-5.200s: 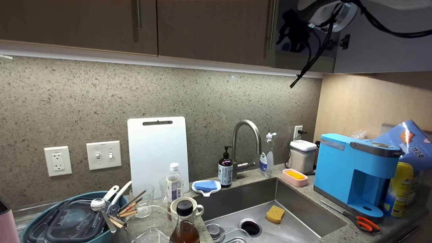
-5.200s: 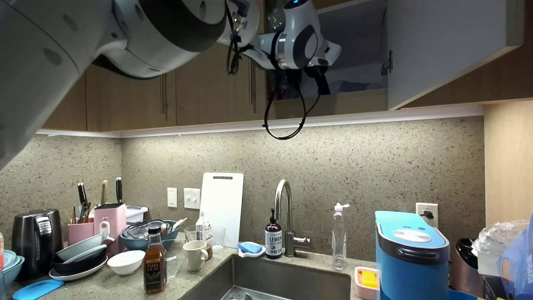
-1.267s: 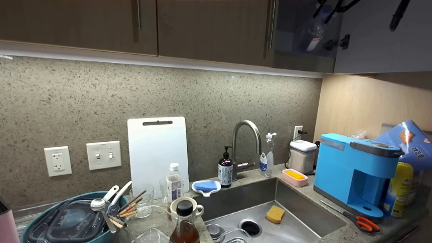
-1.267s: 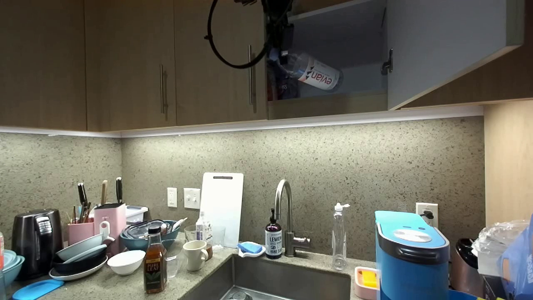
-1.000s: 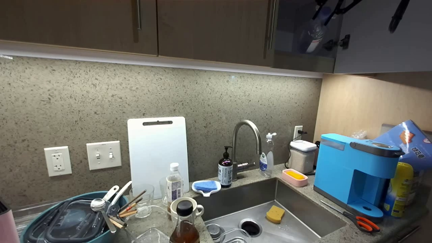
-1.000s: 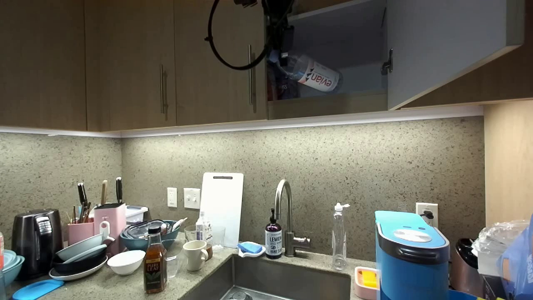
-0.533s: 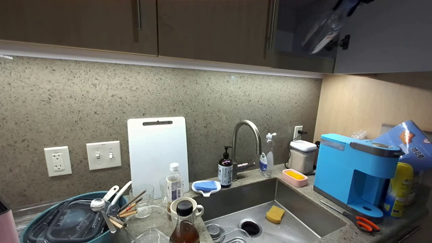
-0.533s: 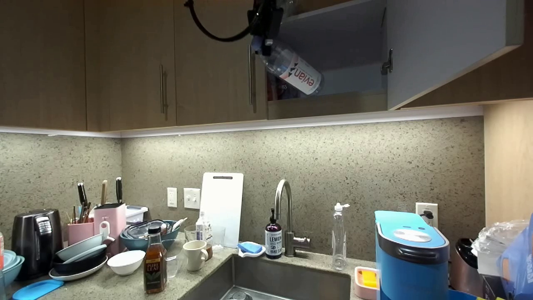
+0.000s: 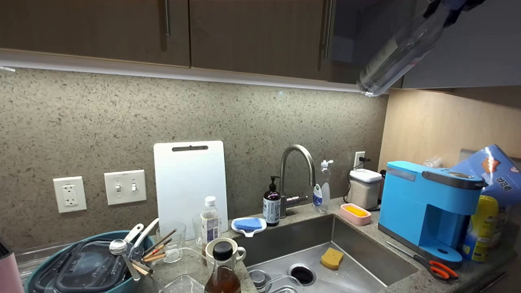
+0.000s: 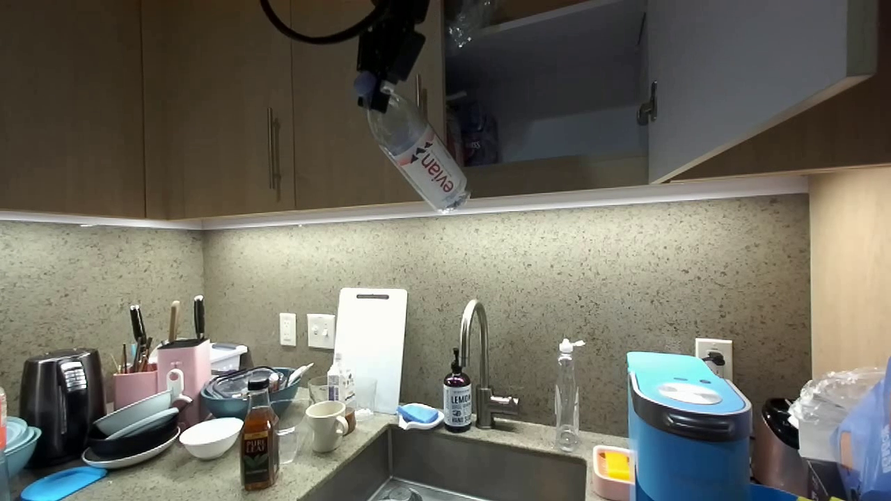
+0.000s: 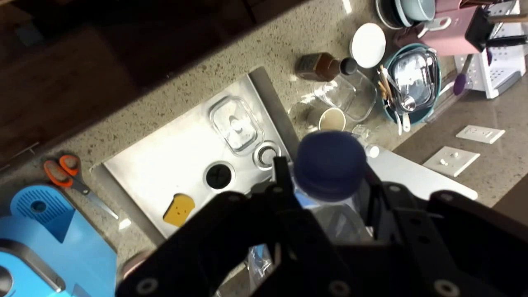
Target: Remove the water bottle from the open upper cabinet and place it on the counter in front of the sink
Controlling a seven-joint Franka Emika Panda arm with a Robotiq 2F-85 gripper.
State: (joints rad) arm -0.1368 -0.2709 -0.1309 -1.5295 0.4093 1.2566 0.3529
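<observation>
Your water bottle (image 10: 419,154) has moved out of the upper cabinet (image 10: 557,170) and hangs tilted in the air. Your gripper (image 11: 326,166) pinches its neck. So the first half looks done; next it should go down to the counter (image 11: 177,95) in front of the sink (image 11: 169,165).

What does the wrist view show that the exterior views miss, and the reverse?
Only the wrist view shows a purple-tipped utensil and the counter along the whole front of the sink. Only the exterior views show the inside of the upper cabinet; the evian label is readable in an exterior view. All share the fingers gripping the water bottle by its neck, the sink and the blue machine.
</observation>
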